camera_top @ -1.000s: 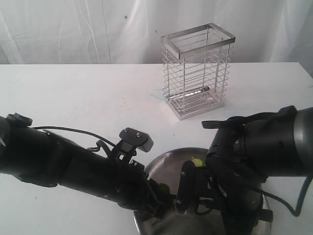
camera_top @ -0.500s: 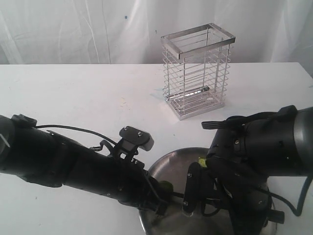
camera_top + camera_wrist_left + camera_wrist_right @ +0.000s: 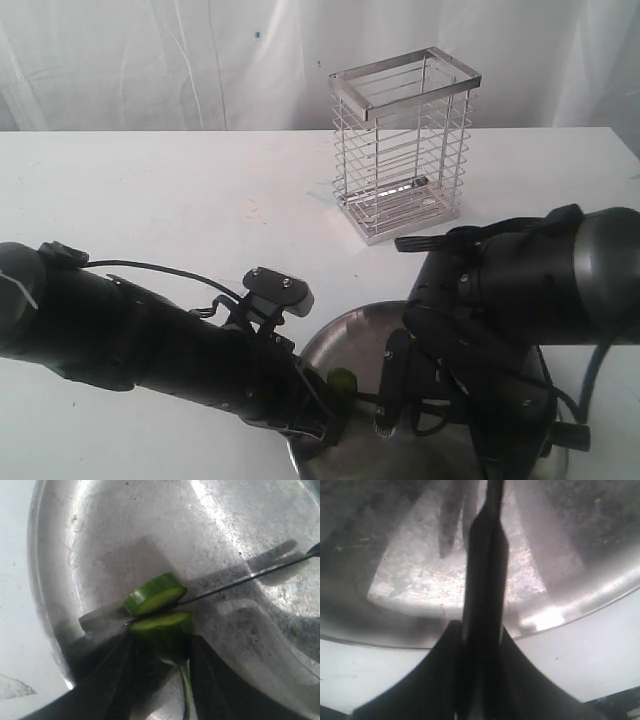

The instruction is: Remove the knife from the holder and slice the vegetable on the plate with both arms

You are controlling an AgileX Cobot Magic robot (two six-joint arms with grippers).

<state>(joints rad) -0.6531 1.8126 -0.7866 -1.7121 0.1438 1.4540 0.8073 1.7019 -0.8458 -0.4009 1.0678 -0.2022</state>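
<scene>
On the steel plate (image 3: 75, 540), the left end effector (image 3: 160, 652) pinches the dark green vegetable (image 3: 165, 630) by its stem end while the right end effector (image 3: 480, 675) clamps the knife (image 3: 240, 580), blade through the pale flesh. A freed slice (image 3: 152, 594) could roll away; the stub could slip. Beyond, the wire holder (image 3: 403, 145) stands on the tabletop (image 3: 150, 200).

Since the earlier frames, the left arm (image 3: 150, 345) has shifted further toward the near edge of the plate (image 3: 345, 335), the right gripper has shifted slightly right, and the pale green piece formerly visible on the plate's far side is now covered.
</scene>
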